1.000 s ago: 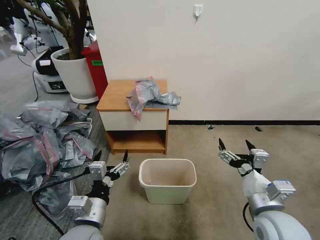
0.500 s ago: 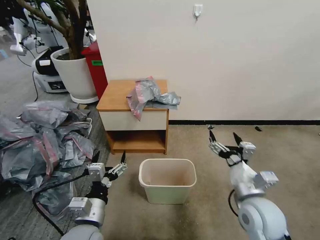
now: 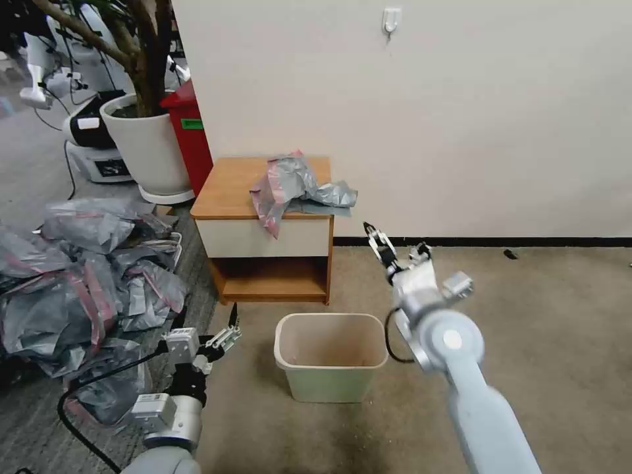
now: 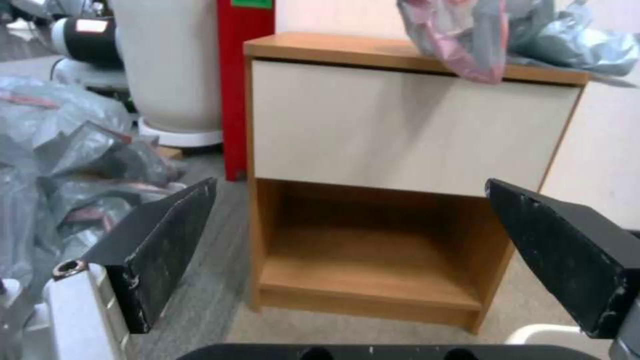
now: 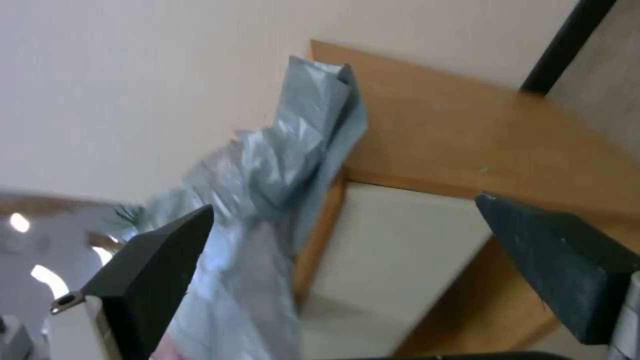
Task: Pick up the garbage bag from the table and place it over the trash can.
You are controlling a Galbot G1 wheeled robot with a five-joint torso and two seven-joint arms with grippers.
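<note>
Against the wall at twelve o'clock stands the table [image 3: 227, 191], its wooden top carrying the garbage bag [image 3: 293, 184], crumpled toward the right front corner with a pink-banded fold drooping over the drawer front. Nearer, at six o'clock from the table, the trash can [image 3: 331, 355] sits unlined on the carpet. A heap of bags [image 3: 79, 276] lies at nine o'clock and should be left alone. The right gripper [image 3: 395, 247] hangs at four o'clock from the bag, near the table's right side and apart from the bag, fingers spread wide and holding nothing. To do this reach well, I judge it should come in above the tabletop and pinch a raised ridge of plastic, not the flat wood. The left gripper [image 3: 207, 329] waits low at nine o'clock from the can, fingers likewise spread.
</note>
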